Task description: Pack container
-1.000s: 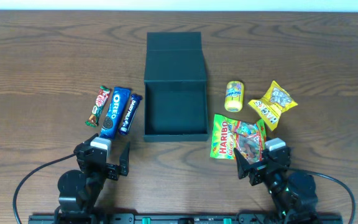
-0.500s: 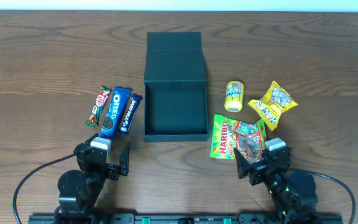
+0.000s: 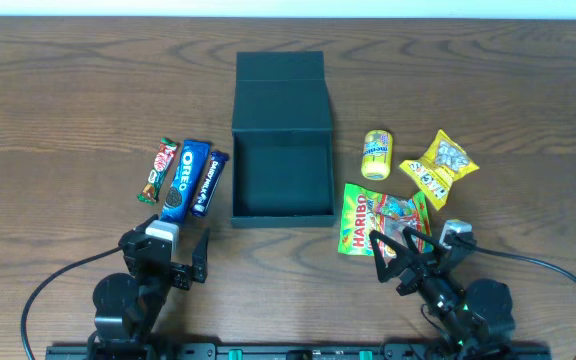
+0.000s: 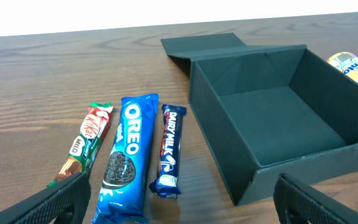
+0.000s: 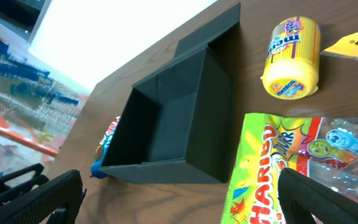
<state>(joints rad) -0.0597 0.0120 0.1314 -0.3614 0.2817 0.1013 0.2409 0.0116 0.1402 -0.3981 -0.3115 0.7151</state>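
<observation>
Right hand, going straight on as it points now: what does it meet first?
Probably the gummy bag, lying just ahead of the right hand. If the hand rides above it, the wall of the box comes next; height is unclear.

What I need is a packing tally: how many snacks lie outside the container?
6. Left of the container: KitKat, Oreo and Dairy Milk, side by side. Right of it: a yellow roll, a yellow packet and a Haribo bag. The container itself is empty. None seem hidden.
</observation>
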